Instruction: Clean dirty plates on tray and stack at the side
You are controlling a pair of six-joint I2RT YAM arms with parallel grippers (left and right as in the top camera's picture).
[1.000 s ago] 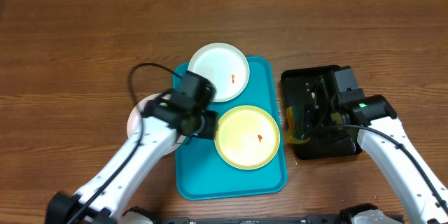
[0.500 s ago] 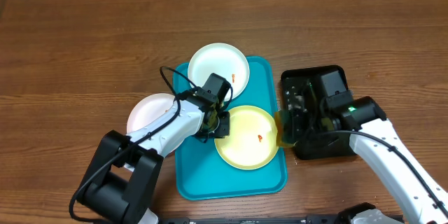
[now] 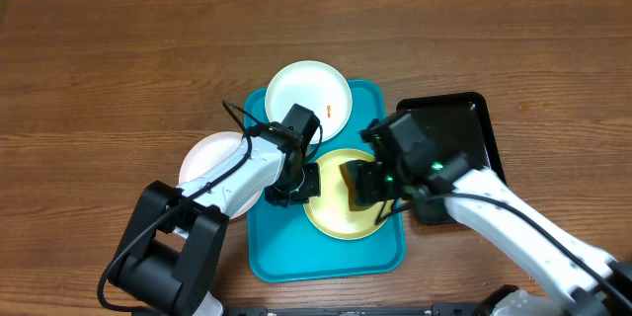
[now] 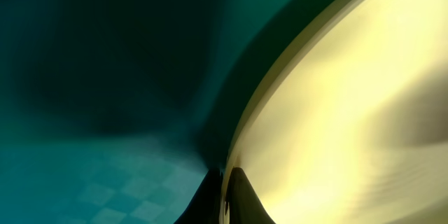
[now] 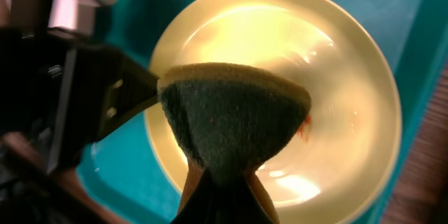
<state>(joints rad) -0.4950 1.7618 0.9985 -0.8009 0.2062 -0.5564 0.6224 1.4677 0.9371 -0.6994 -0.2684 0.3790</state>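
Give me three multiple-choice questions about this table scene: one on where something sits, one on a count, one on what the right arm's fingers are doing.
1. Where does the pale yellow-green round plate lie?
A. On the glossy black tray
B. On the wooden table
C. In the turquoise rectangular plastic tray

2. How many round plates are in view?
A. Three
B. Two
C. Five

3. What state are the right fingers in?
A. Open and empty
B. Shut on a dark green sponge
C. Shut on a white plate

Answers:
1 C, the overhead view shows it inside the tray's raised rim.
2 A, two white plates plus the yellow-green one.
3 B, the right wrist view shows the sponge pinched above the yellow-green plate.
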